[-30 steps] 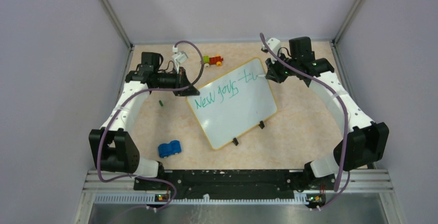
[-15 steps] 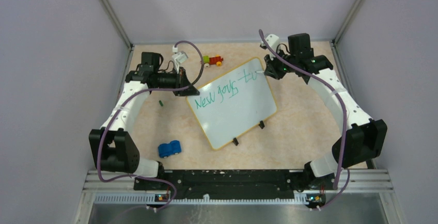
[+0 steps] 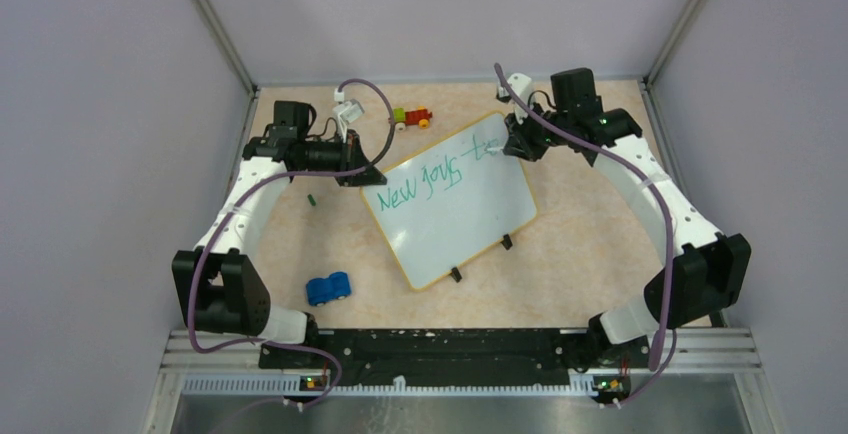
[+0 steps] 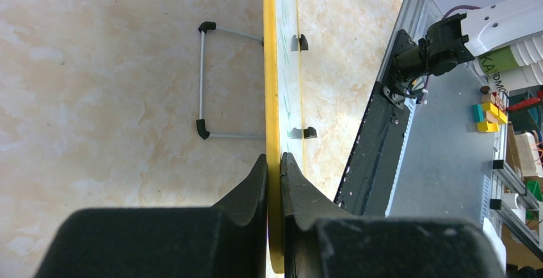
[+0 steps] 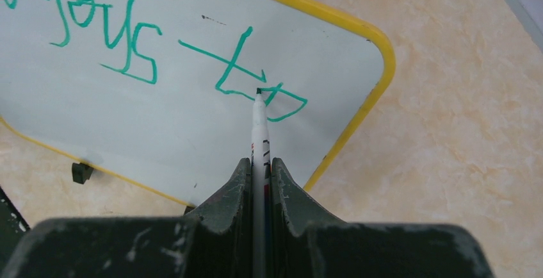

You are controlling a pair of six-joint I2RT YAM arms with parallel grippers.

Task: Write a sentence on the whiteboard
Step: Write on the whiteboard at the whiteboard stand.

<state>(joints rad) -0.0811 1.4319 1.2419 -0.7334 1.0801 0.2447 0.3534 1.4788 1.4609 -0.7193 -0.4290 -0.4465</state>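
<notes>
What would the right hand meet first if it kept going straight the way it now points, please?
The flat white yellow-rimmed whiteboard: the thin white marker clamped in the right hand has its tip at the green handwritten "to", apparently touching, so the board face comes first.

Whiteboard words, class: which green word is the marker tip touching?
The word "to", nearest the whiteboard's corner; the marker tip rests on its "o", while "joys" and "New" lie apart.
</notes>
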